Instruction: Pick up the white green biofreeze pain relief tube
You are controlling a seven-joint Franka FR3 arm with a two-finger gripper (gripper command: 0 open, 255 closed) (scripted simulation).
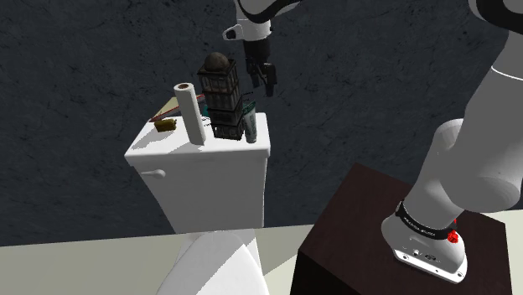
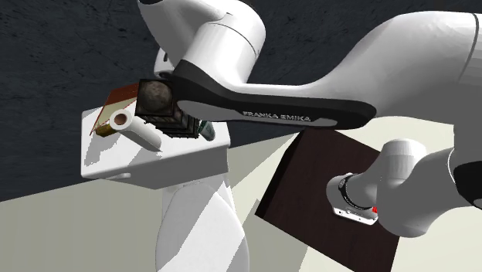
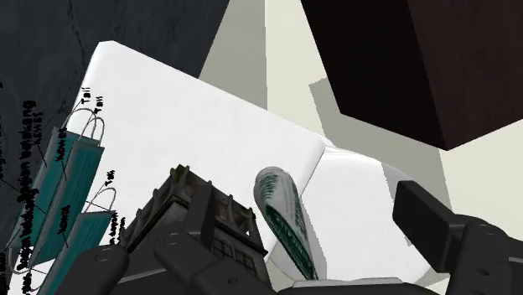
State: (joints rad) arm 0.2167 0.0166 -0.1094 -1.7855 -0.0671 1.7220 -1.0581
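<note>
**Jaw state:** apart, with nothing clamped. The gripper (image 1: 265, 78) hangs above the white tank lid (image 1: 163, 152), clear of every item on it.

**Target:** the white and green tube (image 3: 283, 219) stands on end on the lid. It is below the gripper, roughly in line with the gap between the fingers, and just beside a dark tower model (image 1: 220, 92).

**Progress:** the approach is judged partly made. Descent, closure and lift are not yet done. The nearby tower leaves little finger room on that side.

**Surface:** the lid also carries a white paper roll (image 1: 189, 113), a pack of teal face masks (image 3: 67, 193) and a small brown item (image 1: 164, 125).

**Room:** the toilet stands against a dark mottled wall (image 1: 84, 50) on a pale floor (image 1: 67, 264), with the dark brown stand (image 1: 352, 222) near it.
</note>
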